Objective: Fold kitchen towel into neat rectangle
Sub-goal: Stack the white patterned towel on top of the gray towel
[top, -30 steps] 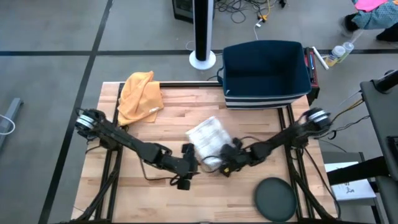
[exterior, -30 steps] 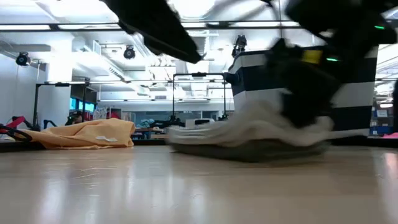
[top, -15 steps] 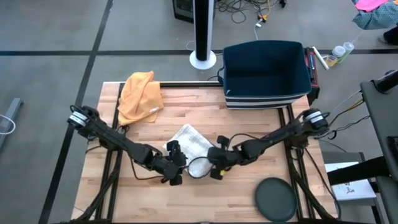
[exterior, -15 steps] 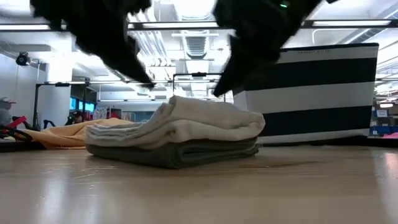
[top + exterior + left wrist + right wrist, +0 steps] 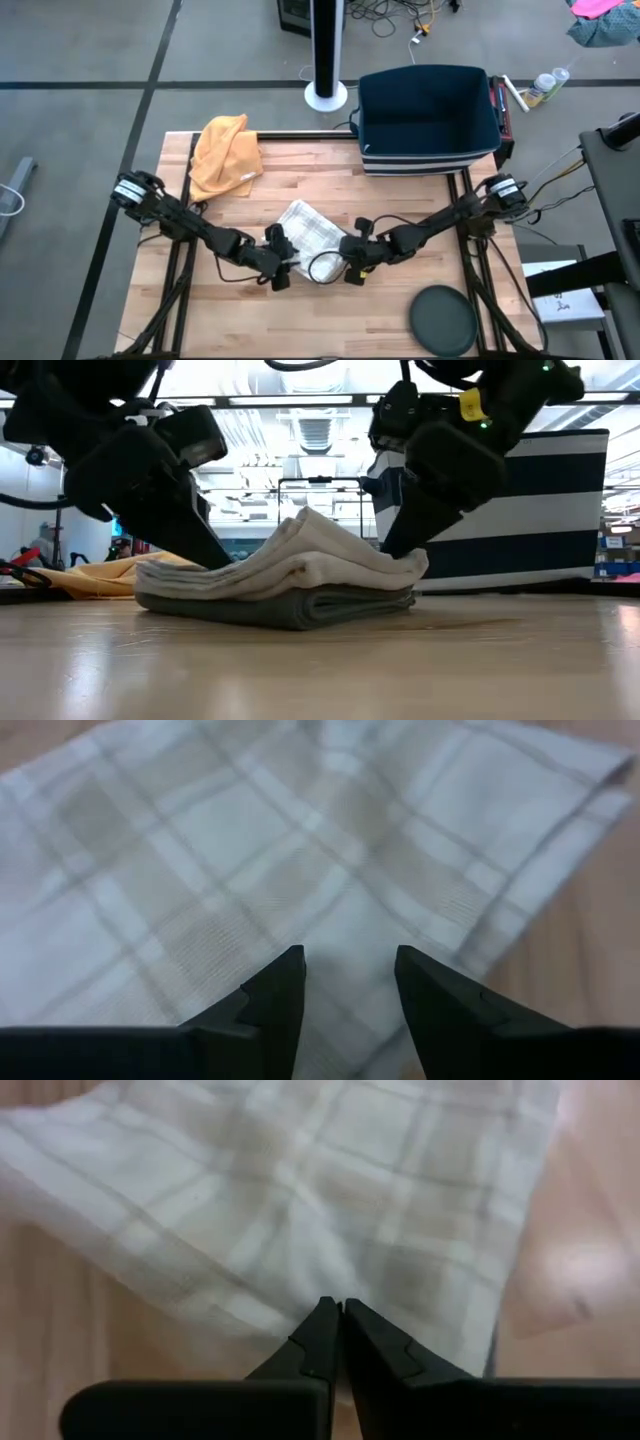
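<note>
Folding looks almost complete: the kitchen towel (image 5: 308, 228) lies near the middle of the wooden surface (image 5: 400, 200) as a compact plaid packet, roughly rectangular when seen from above. From the low view it is a stack of several layers, the darker lower layers flat and the pale upper layer (image 5: 300, 555) rising in a soft hump toward the middle, so the top is not pressed flat yet. The left pincer (image 5: 281, 262) is at the towel's near-left edge; in its own wrist view the two fingers (image 5: 275, 995) stand apart over the plaid cloth with nothing between them, so it is released. The right pincer (image 5: 352, 268) is at the towel's near-right corner; its fingers (image 5: 322, 1342) are clenched together, and the wrist view does not make clear whether a thin bit of cloth is pinched between the tips. What seems to remain is small: to flatten the raised top layer, to square the edges if they are uneven, and to take both arms away from the cloth. An orange cloth (image 5: 225, 152) lies crumpled at the far-left corner, a dark blue bin (image 5: 428, 118) stands at the far edge, and a dark round disc (image 5: 444, 318) rests near the front right, all well apart from the towel.
</note>
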{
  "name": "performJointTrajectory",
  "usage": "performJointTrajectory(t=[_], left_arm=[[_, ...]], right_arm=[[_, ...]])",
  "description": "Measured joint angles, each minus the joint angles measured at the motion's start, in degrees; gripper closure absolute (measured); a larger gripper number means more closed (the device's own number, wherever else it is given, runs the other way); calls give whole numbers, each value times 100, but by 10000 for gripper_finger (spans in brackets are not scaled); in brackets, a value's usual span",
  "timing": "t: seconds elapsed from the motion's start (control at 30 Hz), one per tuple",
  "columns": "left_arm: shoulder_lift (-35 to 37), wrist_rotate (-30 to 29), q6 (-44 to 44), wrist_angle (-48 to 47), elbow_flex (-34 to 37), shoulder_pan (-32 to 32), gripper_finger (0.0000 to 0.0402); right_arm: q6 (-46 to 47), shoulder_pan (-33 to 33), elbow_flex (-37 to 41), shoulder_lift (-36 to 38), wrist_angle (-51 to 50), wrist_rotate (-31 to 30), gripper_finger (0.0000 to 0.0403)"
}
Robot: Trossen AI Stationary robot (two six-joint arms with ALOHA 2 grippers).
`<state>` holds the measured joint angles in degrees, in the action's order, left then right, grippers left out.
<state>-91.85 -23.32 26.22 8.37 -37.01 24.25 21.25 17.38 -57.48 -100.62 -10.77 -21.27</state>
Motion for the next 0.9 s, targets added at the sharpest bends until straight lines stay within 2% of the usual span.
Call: performJointTrajectory(t=[0.17,0.33,0.53,0.77,0.9], left_arm=[[7,181,-20,-222,-237,96,249],[50,214,-250,-504,-638,187,249],[57,167,-647,-741,-784,26,249],[61,145,-926,-684,-572,-454,249],[61,142,-811,-693,-318,-525,249]], right_arm=[[-584,-257,-28,32,-182,-25,384],[-752,-378,-22,299,-509,-7,384],[-869,-28,-31,530,466,216,384],[-759,269,-8,-347,1740,651,384],[-611,348,-80,-827,1781,948,384]])
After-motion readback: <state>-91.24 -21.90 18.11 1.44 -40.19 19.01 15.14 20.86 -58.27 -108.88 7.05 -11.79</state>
